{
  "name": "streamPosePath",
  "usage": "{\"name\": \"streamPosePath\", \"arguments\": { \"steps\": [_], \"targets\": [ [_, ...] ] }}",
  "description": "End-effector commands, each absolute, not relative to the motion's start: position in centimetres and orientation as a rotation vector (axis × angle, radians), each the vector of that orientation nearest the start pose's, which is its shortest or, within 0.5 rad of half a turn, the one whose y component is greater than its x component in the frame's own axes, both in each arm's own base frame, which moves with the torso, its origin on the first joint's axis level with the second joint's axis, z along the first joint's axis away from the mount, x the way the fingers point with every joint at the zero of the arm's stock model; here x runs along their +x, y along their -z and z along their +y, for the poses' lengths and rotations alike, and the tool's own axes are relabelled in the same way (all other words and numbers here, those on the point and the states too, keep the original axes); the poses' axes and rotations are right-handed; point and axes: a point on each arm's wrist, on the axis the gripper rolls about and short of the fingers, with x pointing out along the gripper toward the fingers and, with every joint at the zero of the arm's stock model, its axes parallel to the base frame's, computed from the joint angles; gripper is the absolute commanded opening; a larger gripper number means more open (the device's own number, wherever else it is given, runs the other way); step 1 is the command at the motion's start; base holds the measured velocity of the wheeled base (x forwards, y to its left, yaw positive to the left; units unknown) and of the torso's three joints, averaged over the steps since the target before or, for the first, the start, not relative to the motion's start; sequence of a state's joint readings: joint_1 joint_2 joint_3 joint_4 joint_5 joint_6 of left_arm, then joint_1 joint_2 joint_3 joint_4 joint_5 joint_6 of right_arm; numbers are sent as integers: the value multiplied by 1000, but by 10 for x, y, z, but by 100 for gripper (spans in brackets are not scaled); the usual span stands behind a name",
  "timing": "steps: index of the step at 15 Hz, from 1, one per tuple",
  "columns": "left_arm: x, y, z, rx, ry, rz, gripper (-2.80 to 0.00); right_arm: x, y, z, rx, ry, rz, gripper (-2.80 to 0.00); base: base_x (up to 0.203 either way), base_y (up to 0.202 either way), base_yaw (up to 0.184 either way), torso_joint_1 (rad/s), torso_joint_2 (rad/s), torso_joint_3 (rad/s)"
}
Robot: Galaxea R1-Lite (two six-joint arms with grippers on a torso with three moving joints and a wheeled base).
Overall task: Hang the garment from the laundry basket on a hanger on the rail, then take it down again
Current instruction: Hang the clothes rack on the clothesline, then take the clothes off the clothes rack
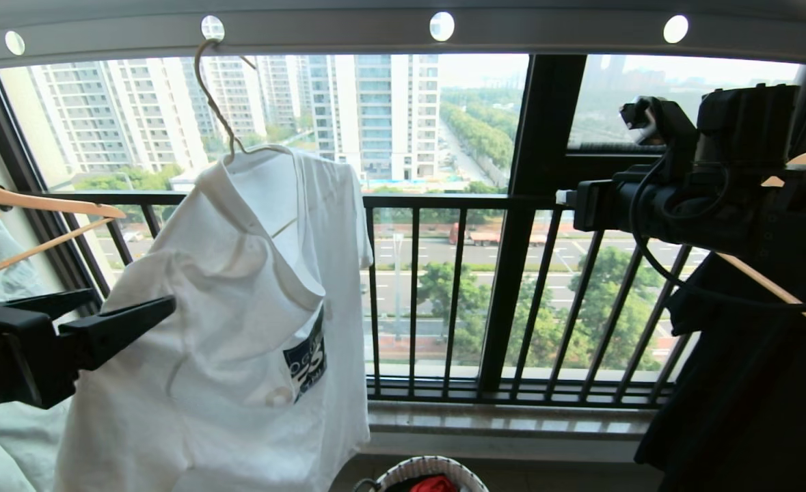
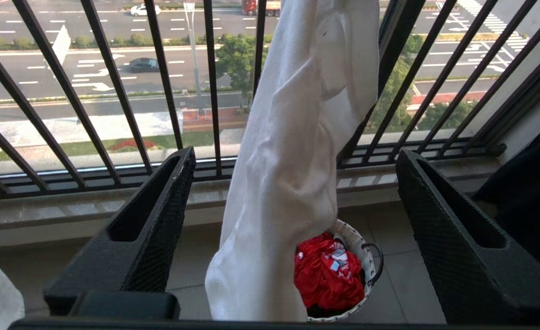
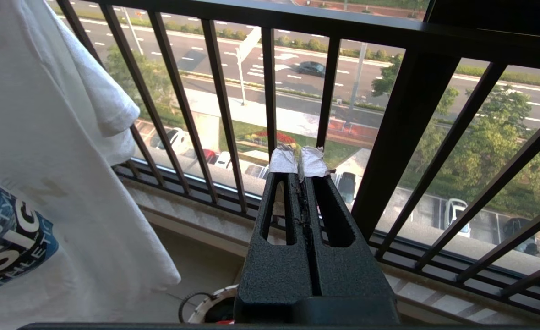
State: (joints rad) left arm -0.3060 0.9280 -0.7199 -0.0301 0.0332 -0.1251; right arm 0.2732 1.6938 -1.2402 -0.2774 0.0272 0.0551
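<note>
Left hand [image 1: 112,321]: fingers spread wide, holding nothing, just beside the shirt's near edge.
Shirt [image 1: 238,328]: hangs long-axis down on the hanger [image 1: 219,113], hooked into the rail [image 1: 320,31], basket [image 1: 430,475] below.
Right hand [image 3: 299,167]: pressed together, farther off by the railing [image 1: 444,202].
Nearer arm: left, I judge.

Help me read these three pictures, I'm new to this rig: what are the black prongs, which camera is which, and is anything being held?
The wide picture comes from the robot's head; the other two come from cameras behind each arm's fingers. The black prongs are its grippers. The left gripper is open beside the white T-shirt, gripping nothing. The right gripper is shut and empty, facing the window railing. The T-shirt hangs on a thin wire hanger hooked into a hole of the grey rail. On the floor below stands the laundry basket with a red garment inside.
</note>
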Motion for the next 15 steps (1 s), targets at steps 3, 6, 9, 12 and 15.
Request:
{"name": "streamPosePath", "arguments": {
  "steps": [3,6,9,12,15],
  "targets": [
    [54,-259,-16,-71,245,341,0,314,-274,88,35,-294,175,-280,0,0,0,0,0,0],
    [46,-255,-13,-61,230,386,0,314,-274,88,36,-294,175,-280,0,0,0,0,0,0],
    [44,-252,-13,-58,228,411,0,313,-274,88,36,-295,175,-280,0,0,0,0,0,0],
    [35,-254,-10,-63,231,374,0,314,-274,88,36,-294,175,-280,0,0,0,0,0,0],
    [25,-250,-7,-58,229,395,-280,314,-273,89,35,-295,177,-280,0,0,0,0,0,0]
  ]
}}
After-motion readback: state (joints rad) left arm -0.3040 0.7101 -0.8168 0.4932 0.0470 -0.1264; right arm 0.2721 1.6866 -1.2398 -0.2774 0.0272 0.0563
